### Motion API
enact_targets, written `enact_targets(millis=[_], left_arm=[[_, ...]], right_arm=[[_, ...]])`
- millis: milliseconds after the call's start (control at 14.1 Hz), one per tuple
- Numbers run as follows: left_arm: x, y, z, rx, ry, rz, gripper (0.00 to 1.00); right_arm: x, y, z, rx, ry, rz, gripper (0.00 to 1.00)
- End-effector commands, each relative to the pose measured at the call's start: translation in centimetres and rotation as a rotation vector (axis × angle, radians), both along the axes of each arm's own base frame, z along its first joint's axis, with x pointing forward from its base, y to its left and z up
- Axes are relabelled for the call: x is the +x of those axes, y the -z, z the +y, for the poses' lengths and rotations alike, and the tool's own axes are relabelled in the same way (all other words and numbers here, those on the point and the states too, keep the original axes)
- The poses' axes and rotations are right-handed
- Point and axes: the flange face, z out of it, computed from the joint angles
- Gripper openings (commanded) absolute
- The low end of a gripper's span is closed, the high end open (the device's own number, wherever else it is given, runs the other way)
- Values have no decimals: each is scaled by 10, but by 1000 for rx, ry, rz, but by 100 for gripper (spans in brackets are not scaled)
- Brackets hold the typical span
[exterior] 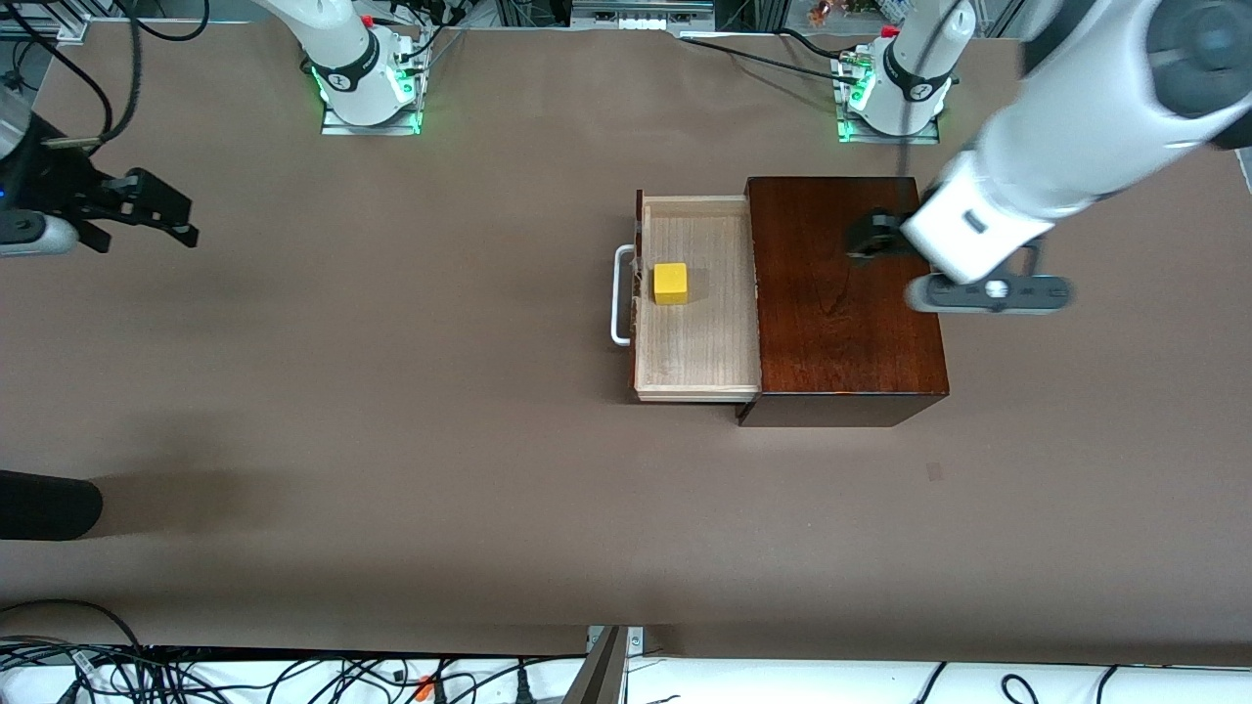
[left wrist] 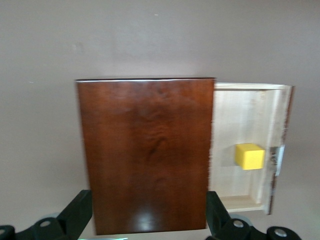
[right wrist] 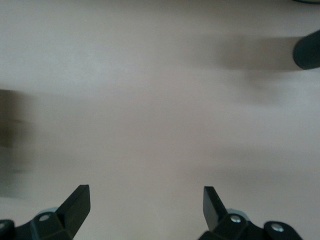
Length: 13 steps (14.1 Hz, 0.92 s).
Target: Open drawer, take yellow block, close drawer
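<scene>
Currently: drawer (exterior: 696, 303) pulled out of box (exterior: 843, 293), yellow block (exterior: 671, 284) inside near handle (exterior: 620, 295).
Left gripper (exterior: 871, 238) spread above box; right gripper (exterior: 147, 210) spread over table (exterior: 391, 440), waiting.

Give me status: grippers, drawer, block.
Left gripper open over the mahogany box; right gripper open, waiting over bare table. Drawer pulled open, yellow block inside near the handle. Nothing in the way.

left pincer (exterior: 871, 238) open, right pincer (exterior: 147, 210) open
</scene>
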Motion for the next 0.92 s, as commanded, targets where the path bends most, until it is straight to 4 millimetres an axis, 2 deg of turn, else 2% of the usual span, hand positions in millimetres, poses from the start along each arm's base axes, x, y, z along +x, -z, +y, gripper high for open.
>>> enact_targets(millis=[0,71,354,495,637,708,849], left_arm=[[-28,-5,29,19,0,4,100],[-37,-7,37,38,-15,1,100],[-47,-1,74,68,-32,-10,100],[-62,7,95,66,-8,-48,100],[-66,8,114,57,12,-69,100],[-65,6,117,51,48,-75,100],[-63,1,122,46,68,-86,100]], right_arm=[[-1,-5,27,5,-52,-9,100],[-7,-10,44,7,-84,-8,100],[-31,-13,112,0,-257,29,100],[-52,-20,169,0,-410,13,100],[-68,-1,225,-5,-525,44,100],[-75,16,256,-6,-585,72,100],[-93,30,308,9,-692,55,100]])
